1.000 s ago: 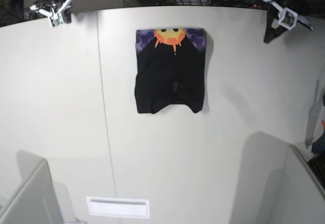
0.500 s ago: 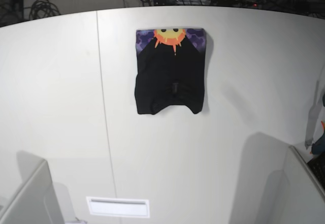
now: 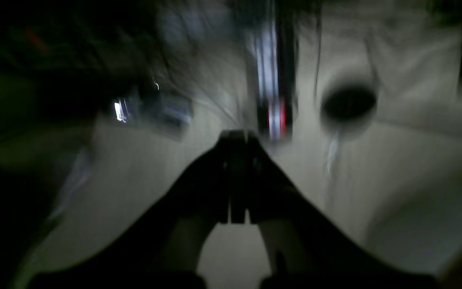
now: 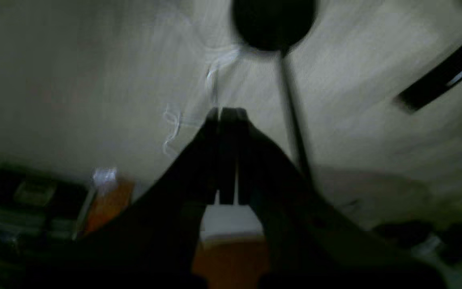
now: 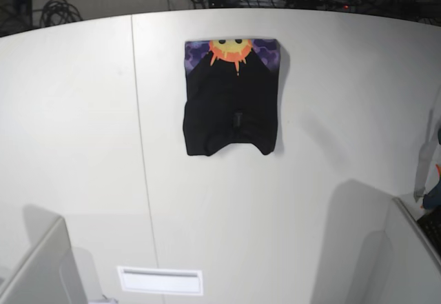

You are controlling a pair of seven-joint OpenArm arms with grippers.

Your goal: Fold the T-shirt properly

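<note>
The black T-shirt point(image 5: 232, 100) lies folded into a rectangle at the far middle of the white table point(image 5: 83, 145), with the orange-yellow sun print on purple showing along its far edge. Neither arm shows in the base view. In the left wrist view my left gripper point(image 3: 237, 138) is shut and empty, pointing at a blurred floor area off the table. In the right wrist view my right gripper point(image 4: 227, 114) is shut and empty, also over a blurred floor area. The T-shirt shows in neither wrist view.
Grey panels stand at the near left point(image 5: 38, 269) and near right point(image 5: 406, 256) corners. A white label point(image 5: 160, 280) lies near the front edge. Cables point(image 5: 58, 7) lie on the floor behind the table.
Both arms, seen at the far corners one second ago, have pulled back out of the base view. The T-shirt has not moved.
</note>
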